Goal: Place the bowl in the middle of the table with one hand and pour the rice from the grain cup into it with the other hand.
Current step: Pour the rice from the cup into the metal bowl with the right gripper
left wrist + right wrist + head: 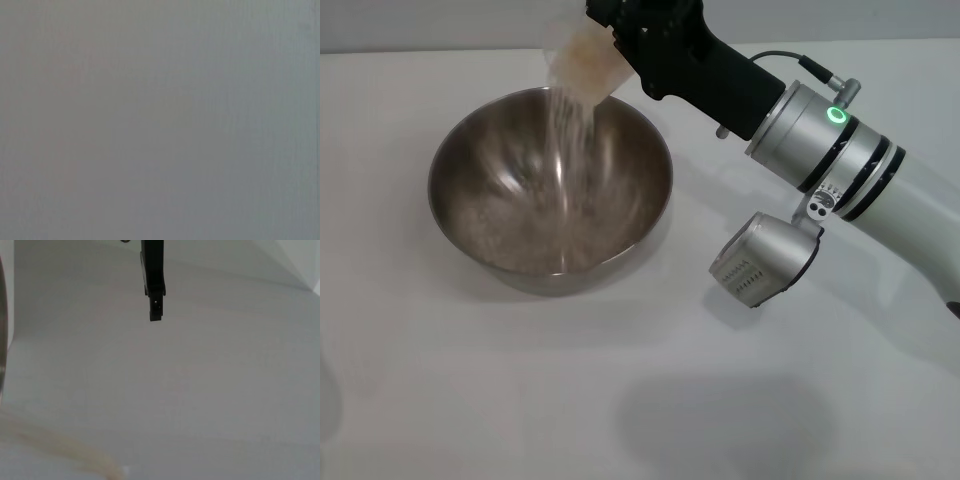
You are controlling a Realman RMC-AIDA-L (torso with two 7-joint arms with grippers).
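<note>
The steel bowl (550,195) stands on the white table (650,400), left of centre in the head view. My right gripper (610,45) is shut on the frosted grain cup (582,62) and holds it tipped over the bowl's far rim. Rice (563,140) streams from the cup into the bowl, where grains gather on the bottom. In the right wrist view one black finger (154,285) shows over the table, with the cup's edge and rice (65,452) at one corner and the bowl's rim (2,340) at the side. My left gripper is out of view.
My right arm (820,150) reaches in from the right across the table behind the bowl, its wrist camera (765,260) hanging below. The left wrist view shows only plain grey.
</note>
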